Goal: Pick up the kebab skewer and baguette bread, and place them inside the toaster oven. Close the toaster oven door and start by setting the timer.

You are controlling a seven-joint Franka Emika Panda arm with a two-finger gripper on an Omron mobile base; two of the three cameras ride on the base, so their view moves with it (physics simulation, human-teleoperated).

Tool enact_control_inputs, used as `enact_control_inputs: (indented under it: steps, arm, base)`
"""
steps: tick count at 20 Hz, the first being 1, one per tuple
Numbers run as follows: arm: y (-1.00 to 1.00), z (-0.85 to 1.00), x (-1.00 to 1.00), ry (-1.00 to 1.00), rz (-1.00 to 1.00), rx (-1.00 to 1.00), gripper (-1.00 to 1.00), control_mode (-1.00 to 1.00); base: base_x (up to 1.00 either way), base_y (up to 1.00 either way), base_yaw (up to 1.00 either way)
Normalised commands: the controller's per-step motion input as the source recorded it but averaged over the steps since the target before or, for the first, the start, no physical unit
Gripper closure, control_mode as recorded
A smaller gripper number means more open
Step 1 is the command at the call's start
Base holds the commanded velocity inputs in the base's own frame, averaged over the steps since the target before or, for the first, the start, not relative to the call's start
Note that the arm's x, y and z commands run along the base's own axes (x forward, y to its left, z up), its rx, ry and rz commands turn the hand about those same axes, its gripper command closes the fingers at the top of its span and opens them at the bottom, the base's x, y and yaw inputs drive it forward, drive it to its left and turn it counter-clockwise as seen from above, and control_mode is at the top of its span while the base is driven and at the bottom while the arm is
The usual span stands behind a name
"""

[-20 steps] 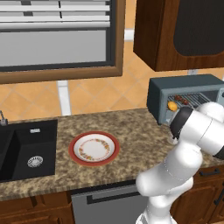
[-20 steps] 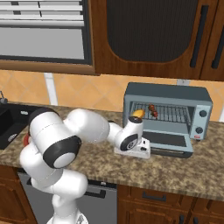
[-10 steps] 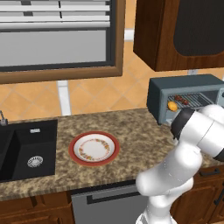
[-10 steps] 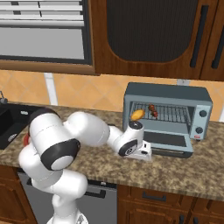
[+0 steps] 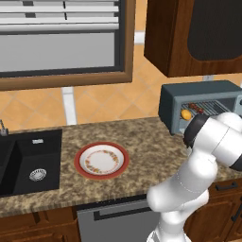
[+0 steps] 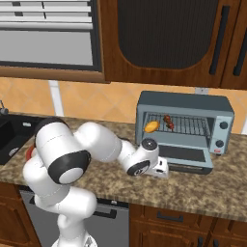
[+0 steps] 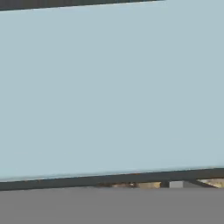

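The toaster oven (image 6: 185,126) stands at the counter's (image 6: 193,188) back, its door (image 6: 183,157) folded down flat in front. On the rack inside, the baguette bread (image 6: 152,127) lies at 9 o'clock of the kebab skewer (image 6: 169,121). The hand (image 6: 162,168) sits low at the door's left end; whether it is released or clenched I cannot tell. A plate (image 5: 101,160) rests near the sink (image 5: 29,160).

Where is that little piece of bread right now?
The baguette bread lies on the wire rack at the left end of the open toaster oven, just left of the kebab skewer, in the right base view.
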Motion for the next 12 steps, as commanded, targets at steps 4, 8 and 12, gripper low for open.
enact_control_inputs:
  steps: [4,8,12]
  arm:
    - [0.00,0.00,0.64,-0.08,0.00,0.00,-1.00,-1.00]
    - [0.00,0.09,0.78,-0.12,0.00,0.01,-1.00,-1.00]
    - [0.00,0.38,0.94,-0.05,0.00,0.03,-1.00,-1.00]
  base:
    - [0.00,0.00,0.00]
    - [0.00,0.00,0.00]
    - [0.00,0.00,0.00]
